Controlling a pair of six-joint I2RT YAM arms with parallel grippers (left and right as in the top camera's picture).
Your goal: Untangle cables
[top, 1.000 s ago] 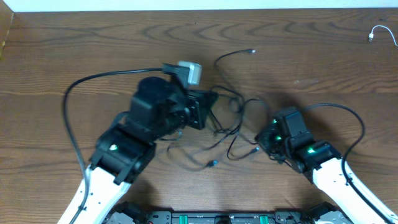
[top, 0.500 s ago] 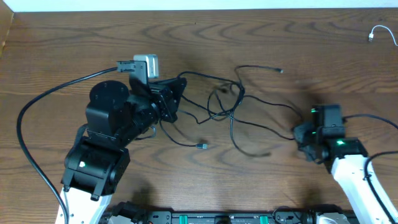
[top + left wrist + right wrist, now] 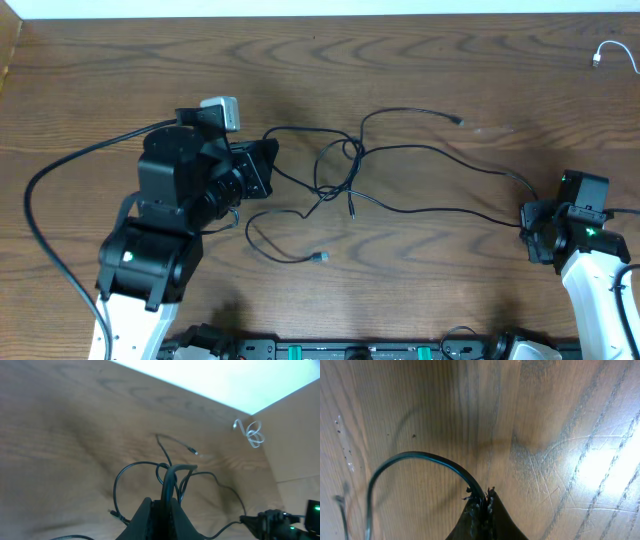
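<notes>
Across the table point(image 3: 120, 60), my left end effector point(image 3: 264, 170) is clamped shut on one of the black cables point(image 3: 350, 185). My right end effector point(image 3: 530, 222) is pinched closed on another strand, far right. They're spread wide, I judge, to open the knot mid-table. The white cable point(image 3: 605, 52) lies well apart, in the far corner.

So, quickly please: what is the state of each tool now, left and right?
Left tool: closed, holding a black cable loop.
Right tool: closed, holding a stretch of black cable.
</notes>
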